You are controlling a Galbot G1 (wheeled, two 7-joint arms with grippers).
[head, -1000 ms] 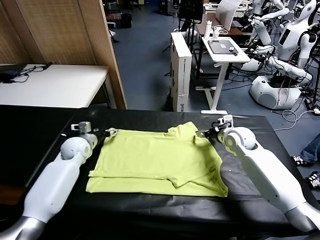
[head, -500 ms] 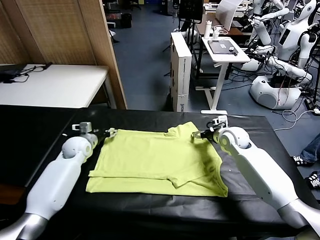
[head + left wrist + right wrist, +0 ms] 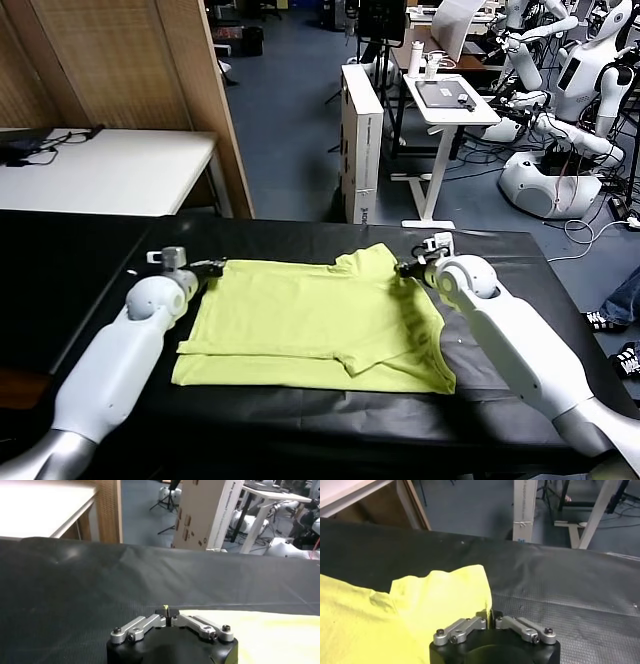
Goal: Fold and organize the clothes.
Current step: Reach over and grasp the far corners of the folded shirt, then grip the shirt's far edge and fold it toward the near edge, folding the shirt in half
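Since a second ago the right hand [image 3: 408, 268] has barely moved and still sits on the far right corner of the T-shirt [image 3: 310, 325], while the left hand [image 3: 212, 267] has been brought from just outside the far left corner into contact with it. The shirt itself has hardly shifted.

The T-shirt lies flat on the black surface [image 3: 80, 270], stretched between the two hands, with a folded layer already laid over its near part. In the right wrist view the right hand [image 3: 491, 617] is closed, a thin edge of yellow-green cloth [image 3: 435, 600] pinched between its tips. In the left wrist view the left hand [image 3: 167, 614] is likewise closed, and only a sliver of yellow shows between its tips, so a hold on the fabric is likely but cannot be confirmed.

The step in hand is judged to be seizing both far corners for the next fold. It would be done best if both grips were checked before lifting, the corners raised together and level, the cloth kept lightly taut between the hands, and the far edge carried evenly toward the near hem so that no slack or skew is left.

Writing is seen on the white box [image 3: 362, 140] beyond the hands, but it cannot be read. No print is visible on the shirt.
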